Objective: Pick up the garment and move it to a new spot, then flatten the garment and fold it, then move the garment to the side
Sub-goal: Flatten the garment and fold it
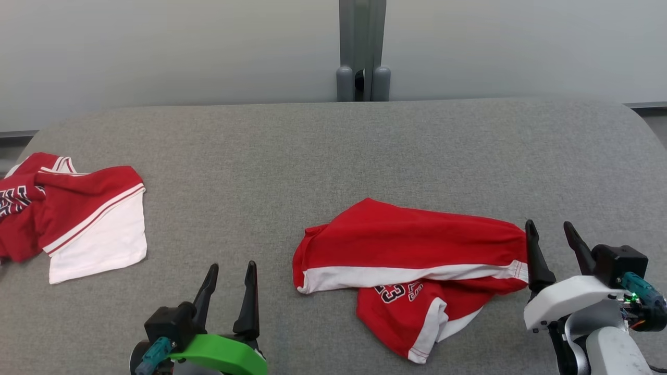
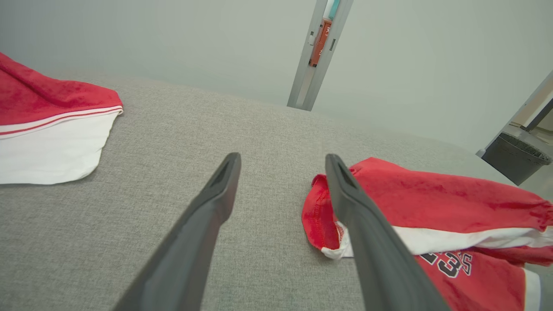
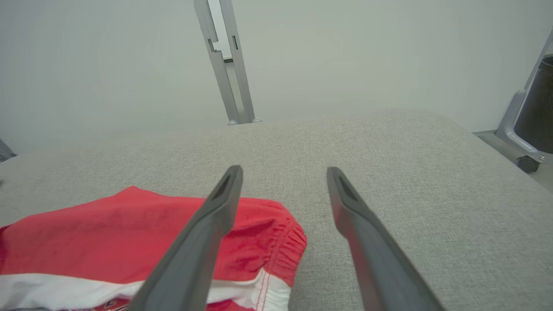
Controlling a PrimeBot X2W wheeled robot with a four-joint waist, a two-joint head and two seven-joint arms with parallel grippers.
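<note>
Right pincer [image 1: 550, 229] is spread wide open with nothing in it, parked right at the end of the red shorts [image 1: 411, 250]. In its wrist view, one of its fingers [image 3: 196, 242] lines up over the gathered waistband and the other is over bare cloth. Can't tell if it's actually touching the fabric.

The shorts are crumpled, red with a white side stripe and a "23" print. They stretch away from the right pincer's inner side toward the left pincer [image 1: 233, 268]. That one's wide open and empty too, and the near end of the shorts is just off its right finger.

Everything sits on a grey fabric-covered table [image 1: 333, 151]. A second red-and-white garment [image 1: 78, 219] is bunched up well off to the left pincer's outer side.

Ahead of both pincers, past the table's far edge, a grey post [image 1: 362, 47] stands against a pale wall [image 1: 156, 52]. A dark bin [image 2: 516, 157] sits on the floor off to the right of the left pincer. No way to see what's inside it.
</note>
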